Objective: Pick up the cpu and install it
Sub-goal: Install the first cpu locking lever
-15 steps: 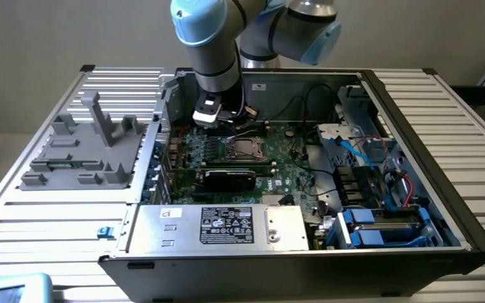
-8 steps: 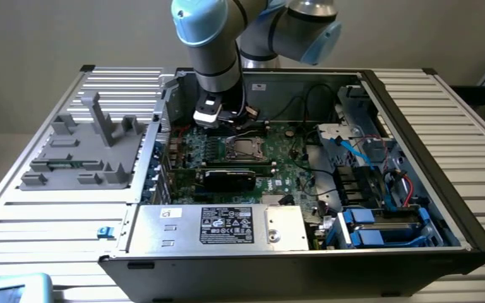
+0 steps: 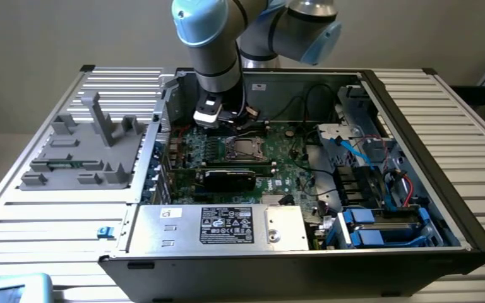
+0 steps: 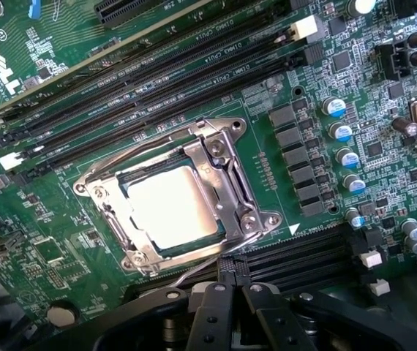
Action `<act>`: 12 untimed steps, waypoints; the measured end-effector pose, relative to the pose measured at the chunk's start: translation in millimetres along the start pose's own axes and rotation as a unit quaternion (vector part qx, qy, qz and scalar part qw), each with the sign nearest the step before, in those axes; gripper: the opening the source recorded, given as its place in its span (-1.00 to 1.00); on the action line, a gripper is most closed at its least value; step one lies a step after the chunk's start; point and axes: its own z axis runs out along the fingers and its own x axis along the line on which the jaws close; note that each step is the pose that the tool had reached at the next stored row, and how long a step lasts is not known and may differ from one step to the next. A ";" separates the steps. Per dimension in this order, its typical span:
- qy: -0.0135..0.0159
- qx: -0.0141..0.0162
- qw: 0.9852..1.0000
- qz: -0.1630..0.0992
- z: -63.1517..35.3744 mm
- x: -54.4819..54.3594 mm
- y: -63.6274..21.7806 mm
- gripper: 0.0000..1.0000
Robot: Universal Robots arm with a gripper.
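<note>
Claw (image 4: 236,287) hovers empty just beside cpu (image 4: 170,208) seated in socket (image 4: 228,157)

On my feed, open computer case (image 3: 268,273) on a slatted metal table (image 3: 48,221), silver power supply (image 3: 225,226) along its near wall, black graphics card (image 3: 228,178) beside that, grey plastic fixture (image 3: 86,154) toward the exterior view's left, blue drive bays (image 3: 377,228) toward its right.

Case (image 3: 310,271) on the table (image 3: 57,221), board (image 3: 293,173) lying flat inside. There's the cpu (image 4: 172,208), seated in the socket (image 4: 230,157) mid-board, memory slots (image 4: 157,95) on two sides of it. Graphics card (image 3: 230,178) just in front, power supply (image 3: 217,226) along the near wall. Drive cages (image 3: 377,227) on the exterior view's right, a fixture (image 3: 83,151) outside the case on its left. Gripper (image 3: 215,117) hangs over the board near the socket.
</note>
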 end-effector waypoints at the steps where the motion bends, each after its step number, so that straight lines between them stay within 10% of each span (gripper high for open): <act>1: 0.000 0.000 1.000 0.000 0.1 0.1 0.0 -0.77; 12: -0.002 -0.001 1.000 0.001 1.5 2.3 -0.7 -0.77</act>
